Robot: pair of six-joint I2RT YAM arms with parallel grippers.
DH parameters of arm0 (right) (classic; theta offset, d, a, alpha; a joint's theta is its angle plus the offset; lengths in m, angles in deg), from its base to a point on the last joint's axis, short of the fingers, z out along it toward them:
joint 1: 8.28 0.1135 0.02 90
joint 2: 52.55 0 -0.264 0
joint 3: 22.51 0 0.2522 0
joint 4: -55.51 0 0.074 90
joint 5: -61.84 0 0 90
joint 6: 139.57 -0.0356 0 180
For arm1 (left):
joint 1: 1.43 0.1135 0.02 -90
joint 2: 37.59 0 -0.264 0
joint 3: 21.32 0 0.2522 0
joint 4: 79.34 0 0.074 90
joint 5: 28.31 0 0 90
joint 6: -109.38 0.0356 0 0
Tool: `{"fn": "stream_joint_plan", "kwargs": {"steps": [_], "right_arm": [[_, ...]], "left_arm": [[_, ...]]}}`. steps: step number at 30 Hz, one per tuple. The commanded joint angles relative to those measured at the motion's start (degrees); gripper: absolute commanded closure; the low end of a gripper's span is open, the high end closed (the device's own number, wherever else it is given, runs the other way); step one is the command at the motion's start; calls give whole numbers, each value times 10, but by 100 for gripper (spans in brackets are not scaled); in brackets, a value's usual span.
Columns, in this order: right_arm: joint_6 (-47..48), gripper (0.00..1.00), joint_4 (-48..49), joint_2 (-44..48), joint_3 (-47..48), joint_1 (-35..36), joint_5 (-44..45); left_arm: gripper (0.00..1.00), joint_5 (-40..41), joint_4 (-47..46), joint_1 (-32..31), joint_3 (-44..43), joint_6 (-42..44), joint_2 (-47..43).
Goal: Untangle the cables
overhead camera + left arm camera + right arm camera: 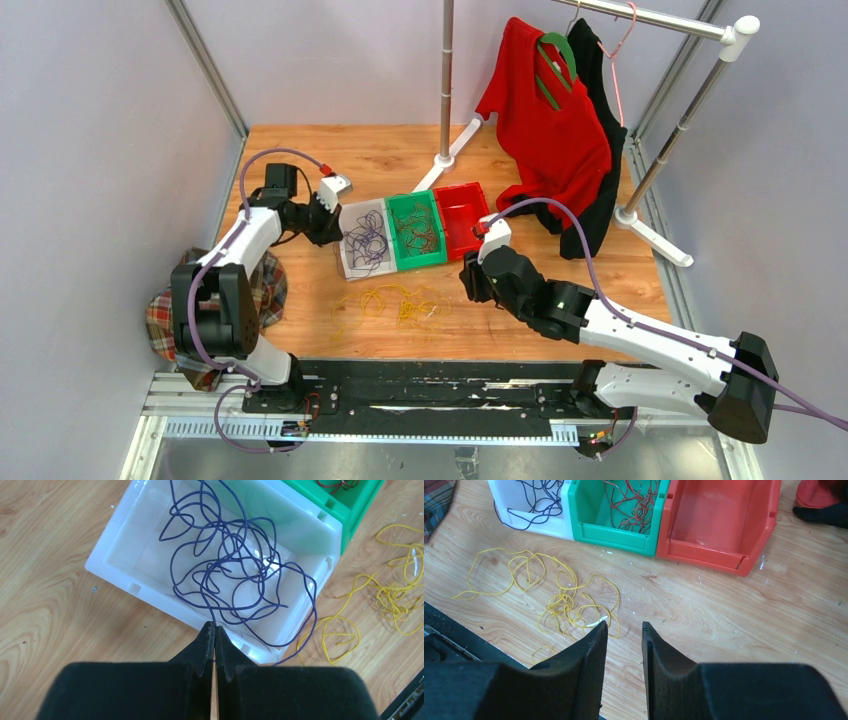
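Purple cables (pixel 367 242): I see one loose tangle of thin loops lying in the white bin (pixel 115 560), and one strand spills over its near wall onto the desk (pixel 724 610).
Red-brown cables (pixel 636 500): a smaller snarl sits in the green bin (pixel 616 532), the middle of the three.
Yellow cables (pixel 564 602): these sprawl on the bare desk just near of the bins, knotted at the centre with wide loops trailing left.
Red bin (pixel 709 555): it is at the right end of the row, touching the green one.
Left claw (pixel 214 630): its fingers are pressed together at the white bin's left wall, pinching a purple strand at the tips.
Right claw (pixel 624 635): it is parted by a narrow gap with nothing between, above the desk just right of the yellow cables.
Around: a plaid cloth (pixel 265 290) lies at the left edge. A red garment (pixel 545 120) hangs on the rack far right.
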Motion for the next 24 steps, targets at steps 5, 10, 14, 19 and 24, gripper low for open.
{"fn": "stream_joint_plan", "kwargs": {"steps": [5,10,14,19,24], "right_arm": [[5,72,18,7,2,-8,-4],[7,74,19,6,-1,-8,-6],[1,74,25,11,-10,-8,-3],[-5,74,30,11,-16,-8,0],[-12,74,30,18,-25,-7,4]], "left_arm": [[99,-29,96,5,-34,20,-58],[99,-28,109,5,-42,5,-72],[99,-40,104,-3,-61,-23,-79],[99,-7,28,-52,-87,-87,-83],[99,75,-61,-110,-81,-110,-54]]}}
